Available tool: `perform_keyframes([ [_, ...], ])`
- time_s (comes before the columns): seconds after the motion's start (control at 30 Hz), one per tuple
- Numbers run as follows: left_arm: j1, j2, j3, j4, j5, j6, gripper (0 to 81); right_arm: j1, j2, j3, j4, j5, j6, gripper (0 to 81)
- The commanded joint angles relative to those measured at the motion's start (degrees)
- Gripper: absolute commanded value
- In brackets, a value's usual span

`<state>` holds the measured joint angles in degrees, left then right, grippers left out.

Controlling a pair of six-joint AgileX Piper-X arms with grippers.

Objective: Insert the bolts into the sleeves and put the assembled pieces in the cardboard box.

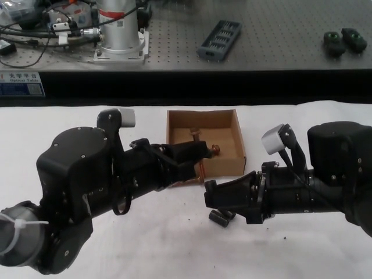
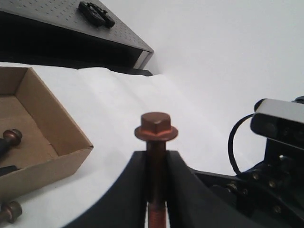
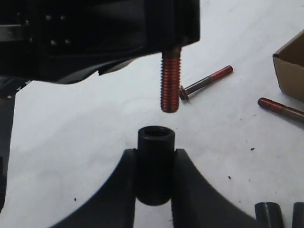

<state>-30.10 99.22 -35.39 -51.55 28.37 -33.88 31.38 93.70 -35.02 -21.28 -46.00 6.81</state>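
My left gripper (image 2: 156, 187) is shut on a copper bolt (image 2: 156, 130), head up and shank clamped between the fingers. In the high view this left gripper (image 1: 201, 164) sits at the front wall of the cardboard box (image 1: 232, 165). My right gripper (image 3: 156, 183) is shut on an upright black sleeve (image 3: 156, 164), open end up. The bolt's threaded tip (image 3: 170, 83) hangs just above the sleeve's mouth, slightly to one side, with a small gap between them. An assembled piece (image 2: 10, 137) lies in the box (image 2: 52, 142).
Two loose bolts (image 3: 207, 81) (image 3: 281, 109) lie on the white cloth near the box corner (image 3: 290, 66). Spare black sleeves (image 1: 221, 218) lie under my right gripper (image 1: 212, 196). Another bolt head (image 2: 9, 210) lies outside the box. A dark perforated bench (image 1: 261, 40) runs along the back.
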Motion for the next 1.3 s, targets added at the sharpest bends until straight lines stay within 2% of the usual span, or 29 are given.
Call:
perform_keyframes([
  [0.0,0.11,-0.06,-0.73,-1.3,1.84,-0.51,0.2,0.07,0.16,-0.46,0.51,-1.43,-0.65,3.4],
  [0.1,0.11,-0.06,-0.73,-1.3,3.89,-0.51,0.2,0.07,0.16,-0.46,1.29,-1.71,-1.04,3.4],
  [0.53,0.27,-0.06,-0.73,-1.3,5.39,-0.67,0.2,-0.28,0.16,-0.46,1.18,-2.94,-1.49,3.4],
  [1.1,0.27,-0.06,-0.73,-1.3,5.37,-3.67,0.2,-1.94,0.16,-0.6,-1.58,-5.65,-1.31,3.4],
  [1.27,0.4,-0.06,-0.73,-1.3,4.66,-3.64,0.2,-3.0,0.16,-0.6,-4.64,-7.23,1.19,3.4],
])
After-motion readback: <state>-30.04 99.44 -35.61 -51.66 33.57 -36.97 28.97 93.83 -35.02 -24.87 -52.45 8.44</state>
